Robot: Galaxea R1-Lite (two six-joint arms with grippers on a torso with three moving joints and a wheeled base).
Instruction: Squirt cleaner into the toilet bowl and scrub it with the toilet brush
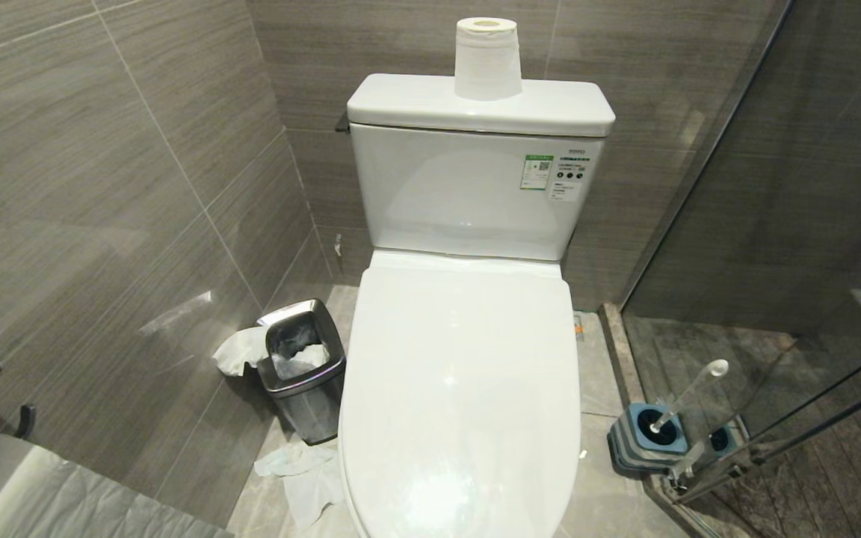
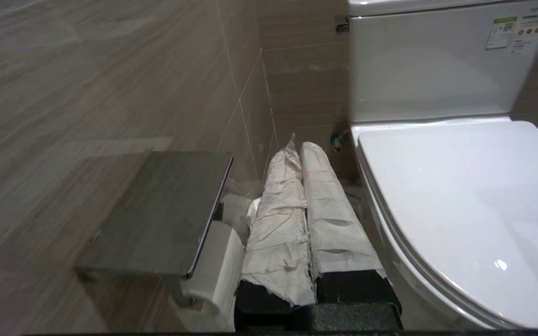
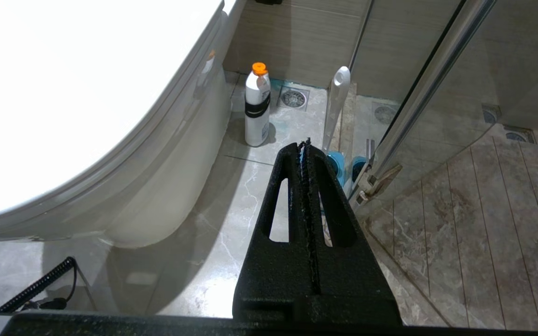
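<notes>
Toilet bowl (image 1: 460,388) centred, lid down. Toilet brush (image 1: 688,396) upright in its holder (image 1: 647,441) on the floor beside the glass door. Left pincer (image 2: 299,149) pressed narrow, empty, beside the bowl. Right pincer (image 3: 305,144) pressed narrow, empty, above the floor near a bottle (image 3: 257,105).

toilet (image 1: 460,388) is glossy white ceramic, bin (image 1: 303,373) shiny steel, walls (image 1: 102,187) matt grained tile, brush (image 1: 688,396) handle clear plastic, floor (image 3: 231,186) polished marble
</notes>
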